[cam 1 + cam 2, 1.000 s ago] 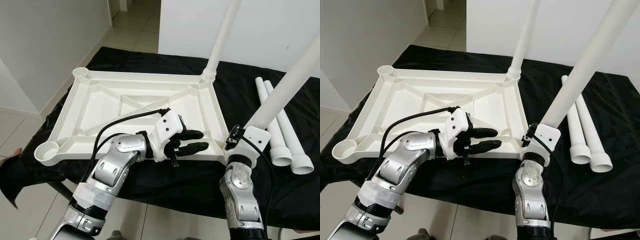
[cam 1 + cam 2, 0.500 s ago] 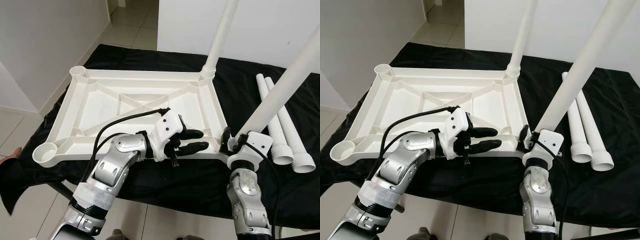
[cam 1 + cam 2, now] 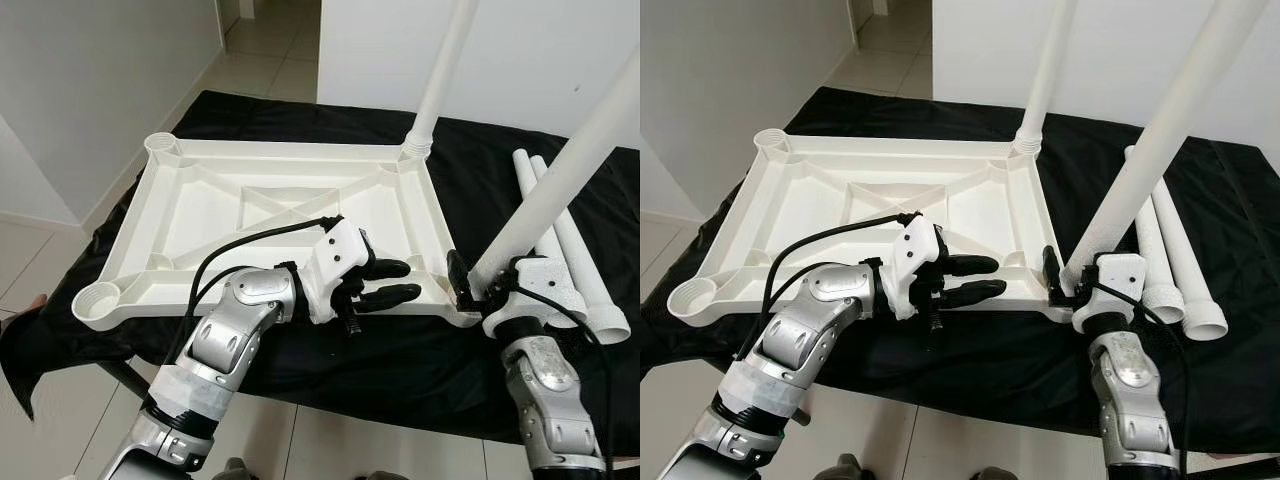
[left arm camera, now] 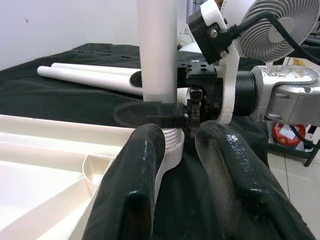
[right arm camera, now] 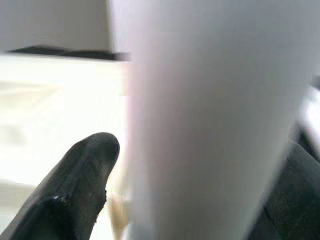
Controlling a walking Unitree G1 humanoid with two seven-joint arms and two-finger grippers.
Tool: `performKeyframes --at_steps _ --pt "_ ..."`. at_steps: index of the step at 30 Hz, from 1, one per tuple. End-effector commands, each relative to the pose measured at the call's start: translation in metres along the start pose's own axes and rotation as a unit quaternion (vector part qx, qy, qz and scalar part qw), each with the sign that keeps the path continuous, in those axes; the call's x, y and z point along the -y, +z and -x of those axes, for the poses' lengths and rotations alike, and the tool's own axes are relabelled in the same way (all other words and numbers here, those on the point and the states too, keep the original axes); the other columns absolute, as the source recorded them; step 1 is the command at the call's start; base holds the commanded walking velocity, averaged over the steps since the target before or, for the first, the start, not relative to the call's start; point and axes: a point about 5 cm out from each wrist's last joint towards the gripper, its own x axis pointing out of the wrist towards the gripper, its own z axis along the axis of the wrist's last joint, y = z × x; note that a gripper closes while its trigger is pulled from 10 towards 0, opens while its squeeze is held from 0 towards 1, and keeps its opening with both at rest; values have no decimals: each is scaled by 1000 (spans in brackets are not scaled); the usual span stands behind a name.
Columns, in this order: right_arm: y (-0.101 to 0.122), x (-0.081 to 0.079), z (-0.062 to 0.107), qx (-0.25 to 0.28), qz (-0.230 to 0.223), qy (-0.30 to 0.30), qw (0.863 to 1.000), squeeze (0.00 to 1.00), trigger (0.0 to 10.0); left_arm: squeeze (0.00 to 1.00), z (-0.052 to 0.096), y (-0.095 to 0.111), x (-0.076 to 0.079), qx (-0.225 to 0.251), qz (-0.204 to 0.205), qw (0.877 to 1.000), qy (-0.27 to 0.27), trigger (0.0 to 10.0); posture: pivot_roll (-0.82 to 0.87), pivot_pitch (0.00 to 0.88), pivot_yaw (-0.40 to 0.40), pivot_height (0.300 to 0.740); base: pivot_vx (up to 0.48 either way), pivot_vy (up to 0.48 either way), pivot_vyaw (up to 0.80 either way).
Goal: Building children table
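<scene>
The white tabletop [image 3: 200,215] lies upside down on a black-covered table. One white leg [image 3: 440,70] stands in its far right corner socket. My right gripper [image 3: 478,282] is open around a second leg [image 3: 570,170], which leans to the right with its lower end at the near right corner socket [image 4: 172,142]. That leg [image 5: 200,120] is close and blurred beside one black finger [image 5: 80,185] in the right wrist view. My left gripper [image 3: 388,281] lies over the near rim, left of that corner, fingers [image 4: 135,185] open and empty.
Two spare legs [image 3: 570,250] lie side by side on the black cloth [image 3: 400,360] at the right. Empty sockets sit at the near left [image 3: 96,300] and far left [image 3: 163,146] corners. White walls stand behind and left, over tiled floor. A fan [image 4: 265,30] stands beyond the table.
My right forearm has swung out to the right and its wrist has turned with its fingers open around the leg at the near right corner. The left gripper has stayed above the rim.
</scene>
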Motion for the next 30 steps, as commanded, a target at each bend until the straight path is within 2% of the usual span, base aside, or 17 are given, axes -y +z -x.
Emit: performKeyframes --at_steps 1,9,10,14,15,16,17,18,19,20,21,22,24,25,26,27,30 --pt "-1 3 -1 -4 4 26 1000 0 10000 0 -1 0 -2 -7 1 1000 27 10000 18 14 9 740 0 0 0" --pt "-3 10 -3 -26 25 91 995 0 9922 0 -5 -5 8 -19 26 999 12 10000 17 15 9 740 0 0 0" --pt "-4 12 -4 -32 30 97 994 0 7412 0 -6 -7 9 -22 32 999 12 10000 18 16 8 740 0 0 0" --pt "-7 14 -3 -43 31 107 993 0 7373 0 -8 -10 11 -32 41 999 16 10000 18 17 7 740 0 0 0" --pt "-9 15 -3 -48 30 111 992 0 7961 0 -9 -12 11 -37 44 998 20 10000 18 17 6 740 0 0 0" --pt "-10 16 -3 -51 29 113 992 0 7961 0 -9 -14 11 -41 45 998 22 10000 18 17 6 740 0 0 0" --pt "-11 17 -3 -54 36 114 991 0 6863 0 -10 -15 11 -43 47 998 26 10000 18 17 5 740 0 0 0" --pt "-12 18 -3 -55 39 114 991 0 7843 0 -11 -16 11 -44 47 998 28 10000 18 17 5 740 0 0 0" --pt "-12 18 -3 -55 39 114 991 0 7843 0 -11 -16 11 -44 47 998 28 10000 18 17 5 740 0 0 0" --pt "-13 17 -2 -58 44 119 990 0 5882 0 -11 -16 11 -45 47 997 29 10000 17 17 6 740 0 0 0" --pt "-13 17 -2 -58 44 119 990 0 5882 0 -11 -16 11 -45 47 997 29 10000 17 17 6 740 0 0 0" --pt "-14 17 -2 -59 42 124 990 0 4706 0 -12 -16 12 -45 47 997 30 10000 17 15 6 740 0 0 0" --pt "-14 17 -2 -59 42 124 990 0 4706 0 -12 -16 12 -45 47 997 30 10000 17 15 6 740 0 0 0" --pt "-14 17 -2 -60 40 127 989 0 1529 0 -12 -16 12 -45 47 997 30 10000 17 15 6 740 0 0 0" --pt "-14 17 -2 -60 40 127 989 0 1529 0 -12 -16 12 -45 47 997 30 10000 17 15 6 740 0 0 0" --pt "-16 17 -1 -60 36 132 989 0 0 0 -12 -16 12 -45 49 997 31 10000 15 11 8 740 0 0 0" --pt "-16 17 0 -59 36 136 988 0 0 0 -13 -15 12 -46 50 997 31 10000 15 10 8 740 0 0 0"
